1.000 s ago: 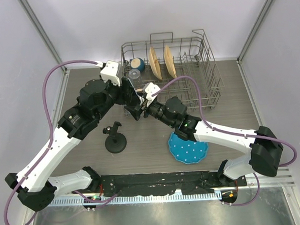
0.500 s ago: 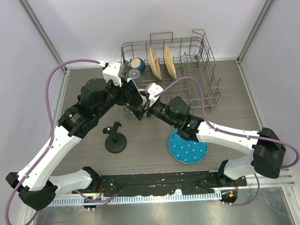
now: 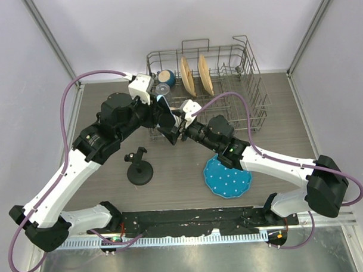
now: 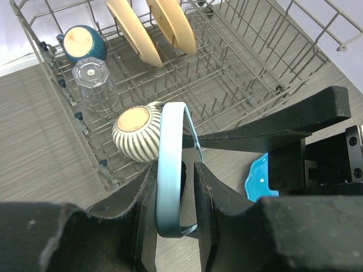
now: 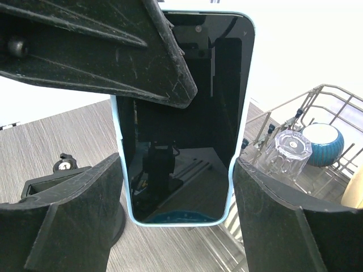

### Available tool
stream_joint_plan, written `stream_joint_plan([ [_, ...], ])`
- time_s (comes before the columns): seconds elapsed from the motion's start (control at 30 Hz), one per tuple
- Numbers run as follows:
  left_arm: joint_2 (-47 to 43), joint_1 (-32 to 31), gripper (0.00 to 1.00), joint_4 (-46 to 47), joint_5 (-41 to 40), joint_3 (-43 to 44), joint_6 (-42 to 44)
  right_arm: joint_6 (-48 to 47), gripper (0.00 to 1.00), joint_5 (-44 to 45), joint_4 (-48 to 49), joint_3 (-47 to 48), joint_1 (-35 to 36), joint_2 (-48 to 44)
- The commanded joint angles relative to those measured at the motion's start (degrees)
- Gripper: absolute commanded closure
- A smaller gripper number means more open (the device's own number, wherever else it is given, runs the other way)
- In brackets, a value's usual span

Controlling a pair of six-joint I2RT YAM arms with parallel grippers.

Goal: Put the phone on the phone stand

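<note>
Handover underway: phone stand (image 3: 139, 168) is sitting unloaded at left, well apart from the action. Left gripper (image 4: 173, 170) is clamping the phone (image 4: 171, 130) by its faces, having drawn its jaws closer together. Right gripper (image 5: 176, 163) is straddling its rim; squeezing or not, can't tell. Placing looks some way off.

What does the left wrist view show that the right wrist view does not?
Only left wrist: a striped bowl, two yellow plates, a blue plate, the phone edge-on. Only right wrist: the phone's dark face, part of the stand; a pale blur at its right edge is unclear. Both: phone, glass, teal mug, rack.
</note>
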Motion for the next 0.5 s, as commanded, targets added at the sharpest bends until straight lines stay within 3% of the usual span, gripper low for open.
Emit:
stream_joint_plan([
  [0.0, 0.0, 0.1, 0.67, 0.8, 2.3, 2.1, -0.3, -0.1, 0.99, -2.7, 6.7, 2.1, 0.2, -2.5],
  [0.1, 0.3, 0.2, 0.59, 0.6, 2.6, 2.2, -0.3, -0.5, 0.99, -2.4, 6.3, 2.1, 0.2, -2.5],
  [0.23, 0.7, 0.3, 0.57, 0.3, 2.6, 2.4, -0.2, -0.6, 0.99, -2.4, 6.0, 2.3, 0.2, -2.5],
  [0.43, 0.9, 0.5, 0.78, 0.3, 2.7, 2.5, -0.1, -0.8, 0.99, -2.1, 5.7, 2.4, 0.2, -2.5],
  [0.47, 0.9, 0.5, 0.89, 0.4, 2.6, 2.5, 0.1, -0.8, 0.99, -1.9, 5.8, 2.4, 0.3, -2.5],
])
